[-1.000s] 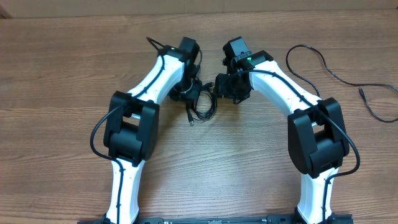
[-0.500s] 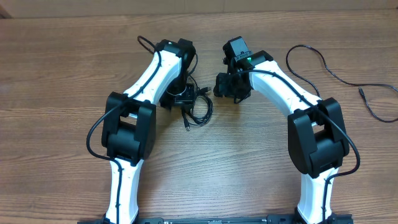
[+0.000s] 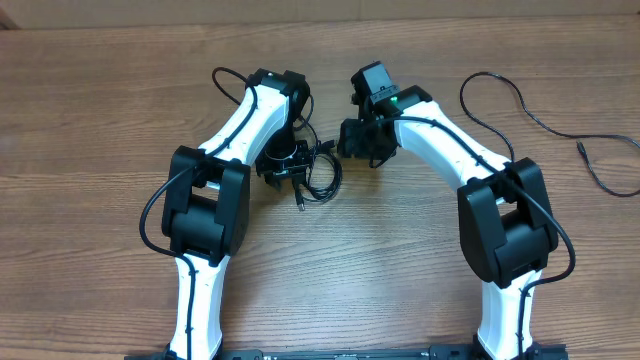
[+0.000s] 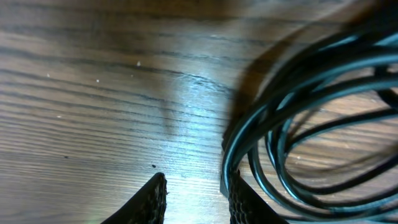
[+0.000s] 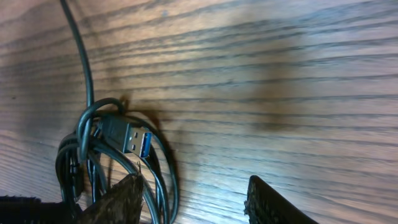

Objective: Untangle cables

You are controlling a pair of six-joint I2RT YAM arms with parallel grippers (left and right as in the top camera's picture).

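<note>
The cables (image 4: 298, 118) lie bunched just outside the left fingers (image 4: 151, 200) and the right fingers (image 5: 268, 204), both pairs spread and empty; choosing a strand seems the step, needing a sideways shift onto one loop.

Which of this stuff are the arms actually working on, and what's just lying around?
Job: tangled cable bundle; its USB plug.
Just there: loose cable on the right; wooden table; thick wires on the arms.

Black cables (image 3: 322, 180), one plug (image 5: 133, 138) blue inside — table (image 3: 100, 110) brown wood with darker grain lines.
</note>
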